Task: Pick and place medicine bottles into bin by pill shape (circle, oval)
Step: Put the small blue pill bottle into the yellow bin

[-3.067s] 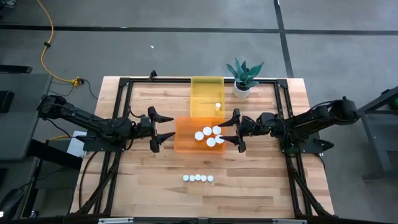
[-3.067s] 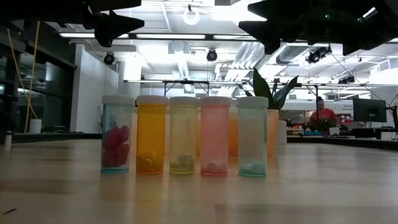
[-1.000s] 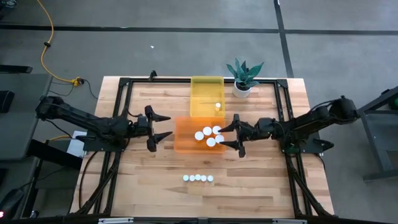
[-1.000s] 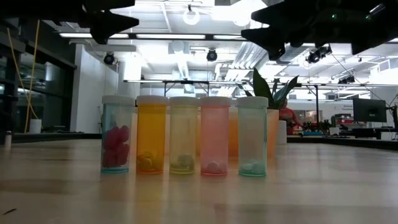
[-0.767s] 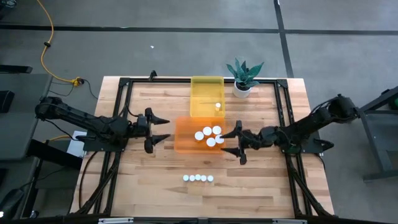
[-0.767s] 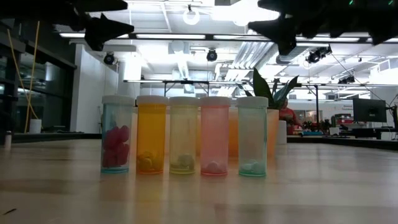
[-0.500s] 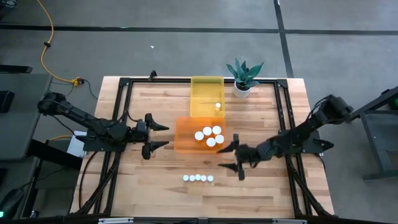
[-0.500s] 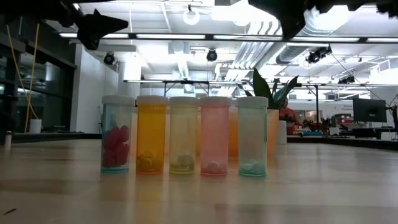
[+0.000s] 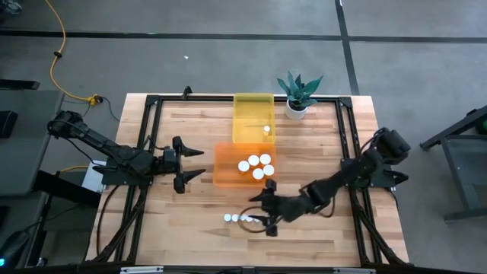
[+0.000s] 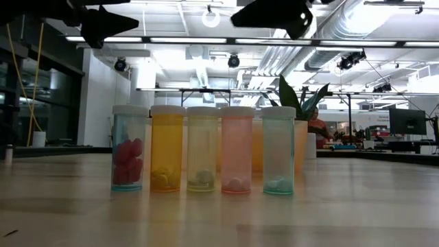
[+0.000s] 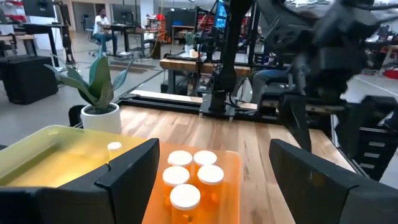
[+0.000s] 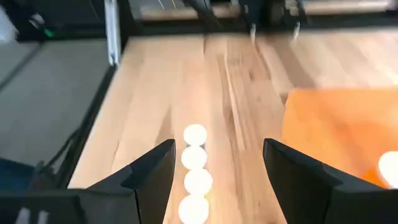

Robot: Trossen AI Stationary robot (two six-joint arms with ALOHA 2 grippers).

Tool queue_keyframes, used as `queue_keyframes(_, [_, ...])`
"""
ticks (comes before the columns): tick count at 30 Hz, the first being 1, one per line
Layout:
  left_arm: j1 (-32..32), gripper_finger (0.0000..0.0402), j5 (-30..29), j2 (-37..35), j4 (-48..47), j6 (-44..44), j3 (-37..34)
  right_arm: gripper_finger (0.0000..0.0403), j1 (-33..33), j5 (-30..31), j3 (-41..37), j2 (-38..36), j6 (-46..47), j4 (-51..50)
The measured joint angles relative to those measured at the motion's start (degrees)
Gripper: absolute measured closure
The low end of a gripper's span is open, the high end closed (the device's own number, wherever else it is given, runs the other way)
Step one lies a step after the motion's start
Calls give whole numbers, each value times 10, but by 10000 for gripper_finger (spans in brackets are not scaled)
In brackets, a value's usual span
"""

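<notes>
Five bottles sit in the orange bin, one in the yellow bin; five more wait on the tabletop under the open, empty right claw, and the left claw hangs open.

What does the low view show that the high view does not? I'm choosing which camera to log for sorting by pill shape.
Only the low view shows the pills inside the row of bottles through their tinted walls, plus the room behind.

Only the high view shows the orange bin with five bottles in it, the yellow bin with one, the left gripper beside the orange bin, and the right gripper open over the row's right end.

Both show the row of five white-capped bottles and the potted plant.
</notes>
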Motion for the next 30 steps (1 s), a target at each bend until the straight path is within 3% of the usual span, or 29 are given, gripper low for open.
queue_keyframes(3, [0, 110, 0, 0, 5, 1, 0, 166, 7, 4, 58, 33, 47, -102])
queue_keyframes(7, [0, 110, 0, 0, 9, -1, 0, 166, 29, 11, 97, 72, 79, -163])
queue_keyframes(16, [0, 110, 2, 0, 8, -9, 0, 166, 63, 70, 97, 107, 177, -218])
queue_keyframes(30, [0, 110, 2, 0, 8, -6, 0, 166, 53, 54, 97, 141, 186, -221])
